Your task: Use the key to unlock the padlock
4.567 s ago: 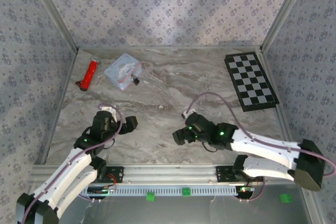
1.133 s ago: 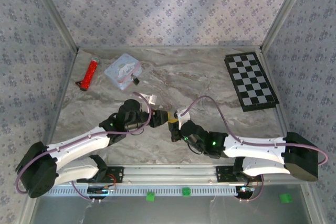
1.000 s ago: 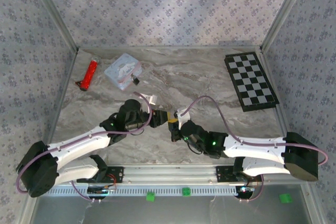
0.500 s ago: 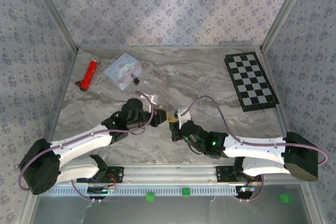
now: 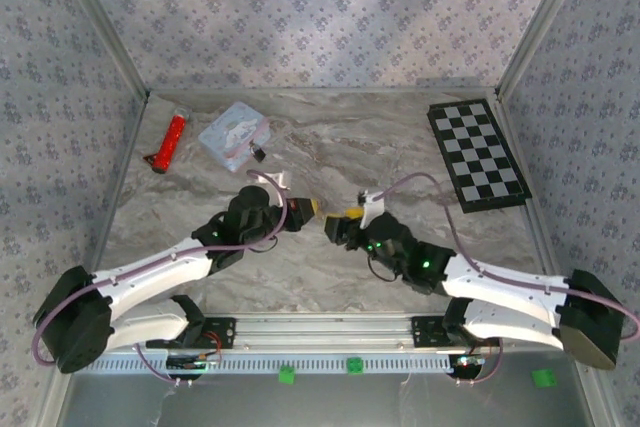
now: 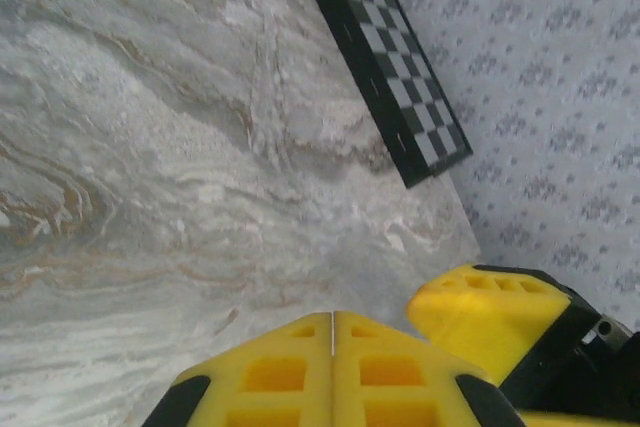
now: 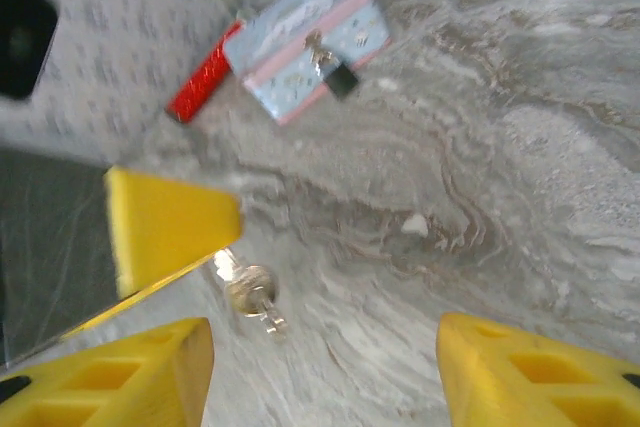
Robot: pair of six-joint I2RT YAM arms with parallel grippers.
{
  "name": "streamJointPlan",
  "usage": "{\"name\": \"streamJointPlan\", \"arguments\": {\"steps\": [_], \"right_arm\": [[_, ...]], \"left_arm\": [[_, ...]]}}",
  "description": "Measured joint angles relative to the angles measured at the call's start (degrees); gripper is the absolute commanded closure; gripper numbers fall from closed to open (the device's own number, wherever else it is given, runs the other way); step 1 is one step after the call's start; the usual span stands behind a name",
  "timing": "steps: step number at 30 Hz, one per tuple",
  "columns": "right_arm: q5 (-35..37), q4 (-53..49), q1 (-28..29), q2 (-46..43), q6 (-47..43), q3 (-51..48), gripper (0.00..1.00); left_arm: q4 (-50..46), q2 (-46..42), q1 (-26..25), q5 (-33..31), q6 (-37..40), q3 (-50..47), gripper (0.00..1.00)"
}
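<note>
Patterned walls [image 5: 320, 17] enclose the marbled grey table [image 5: 330, 147], with a checkerboard [image 5: 478, 155] at its far right. The left gripper [image 6: 332, 347] is clenched on the key [image 7: 248, 292]. The right gripper [image 7: 325, 347] is spread wide, grasping nothing.

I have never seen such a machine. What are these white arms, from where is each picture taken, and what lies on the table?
This is a robot: a left arm and a right arm, bolted at the near edge of a marble table. One picture looks down from above; two come from cameras on the wrists. On the table lie a red stick, a pastel blue tin with a tiny black padlock at its edge, and a checkered board. Each arm ends in a yellow two-finger tool. The left tool is shut and seems to pinch a small silvery key; the right tool is open and empty.
</note>
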Motion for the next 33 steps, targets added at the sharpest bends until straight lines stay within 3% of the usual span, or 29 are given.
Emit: {"name": "streamJointPlan", "arguments": {"steps": [5,10,17,27,33], "right_arm": [[-10.5,11.5,-9.6,-1.4,8.0,-7.3,0.32],[-17.4,19.4,-12.2,0.0,12.1,-8.5,0.29],[-24.2,31.0,-14.8,5.9,17.8,-8.5,0.29],[-28.1,36.0,-15.4,9.2,18.9,-8.3,0.31],[-29.6,40.2,-16.3,13.3,20.9,-7.8,0.41]], "left_arm": [[4.1,0.2,1.8,-3.1,-10.7,-1.4,1.0],[6.8,1.4,1.7,-3.2,-17.5,-1.5,1.0],[13.0,3.8,0.6,-0.7,-21.4,-1.3,1.0],[18.4,5.8,-0.3,2.2,-22.6,0.9,1.0],[20.2,6.9,-0.3,3.0,-22.6,1.0,1.0]]}}
